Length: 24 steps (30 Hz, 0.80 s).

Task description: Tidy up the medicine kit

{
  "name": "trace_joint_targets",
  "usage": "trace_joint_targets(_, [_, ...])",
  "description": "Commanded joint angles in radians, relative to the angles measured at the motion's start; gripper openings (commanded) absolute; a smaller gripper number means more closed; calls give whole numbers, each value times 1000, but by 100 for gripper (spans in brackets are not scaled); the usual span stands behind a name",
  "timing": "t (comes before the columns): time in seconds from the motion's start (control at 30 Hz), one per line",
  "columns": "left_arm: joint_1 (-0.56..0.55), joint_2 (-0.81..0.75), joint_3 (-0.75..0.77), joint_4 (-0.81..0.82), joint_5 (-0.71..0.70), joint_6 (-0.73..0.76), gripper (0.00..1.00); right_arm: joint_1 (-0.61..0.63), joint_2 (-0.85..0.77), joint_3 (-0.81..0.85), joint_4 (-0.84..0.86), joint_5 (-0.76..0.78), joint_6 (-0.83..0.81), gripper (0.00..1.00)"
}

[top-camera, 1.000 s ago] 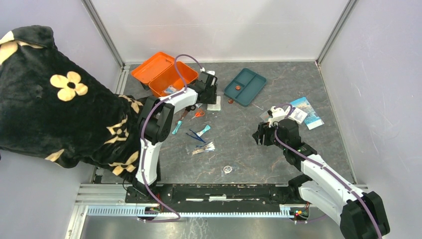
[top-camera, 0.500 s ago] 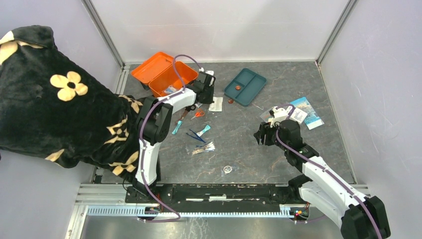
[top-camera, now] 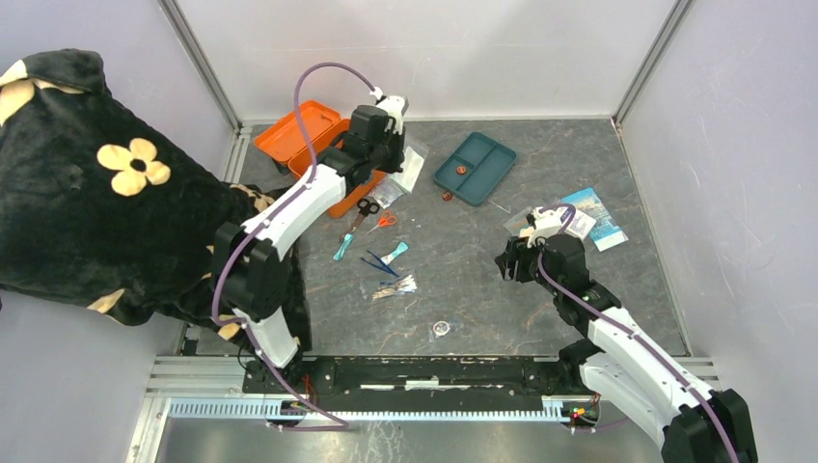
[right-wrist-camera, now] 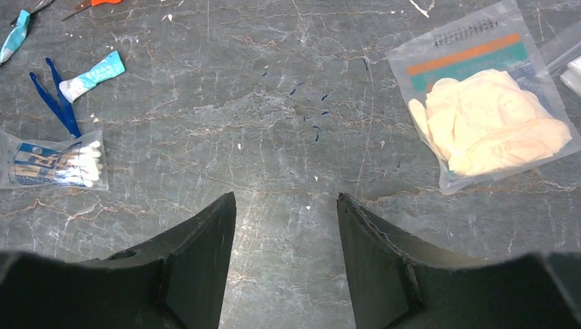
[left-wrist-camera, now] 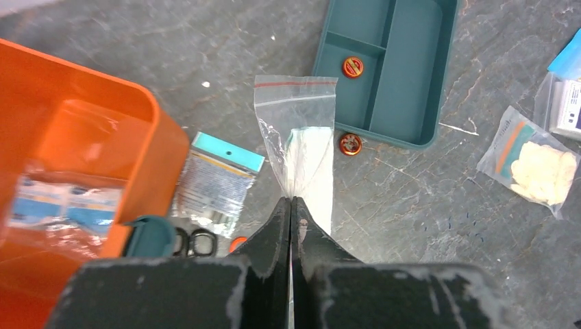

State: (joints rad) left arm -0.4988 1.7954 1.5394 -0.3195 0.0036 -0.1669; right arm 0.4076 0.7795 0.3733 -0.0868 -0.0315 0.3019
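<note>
Left wrist view shows you the left gripper [left-wrist-camera: 291, 205] pinched tight on the near edge of a clear plastic zip bag [left-wrist-camera: 299, 130] with a white pad inside. The medicine kit [left-wrist-camera: 75, 144], an open orange plastic box with a teal latch, lies just left of those fingers, with packets in it. Your right gripper [right-wrist-camera: 284, 200] sits well apart from it, jaws parted and holding nothing, over the grey marbled tabletop [right-wrist-camera: 274, 137], near a clear packet of pale gloves [right-wrist-camera: 490, 130].

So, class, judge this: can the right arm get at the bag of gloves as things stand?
Probably yes. Its fingers stand open and empty, and the bag of gloves lies flat just ahead, slightly to their right, with nothing lying between.
</note>
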Motion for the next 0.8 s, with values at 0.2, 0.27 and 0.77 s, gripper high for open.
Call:
trace_joint_targets(0.2, [186, -164, 16, -101, -10, 241, 2, -2, 1, -4, 22, -8, -1, 62])
trace_joint_targets(0.27, [257, -157, 46, -127, 2, 258, 2, -1, 7, -2, 22, -19, -5, 62])
trace_joint_targets(0.77, [337, -43, 127, -166, -116, 316, 44, -2, 40, -11, 47, -36, 5, 66])
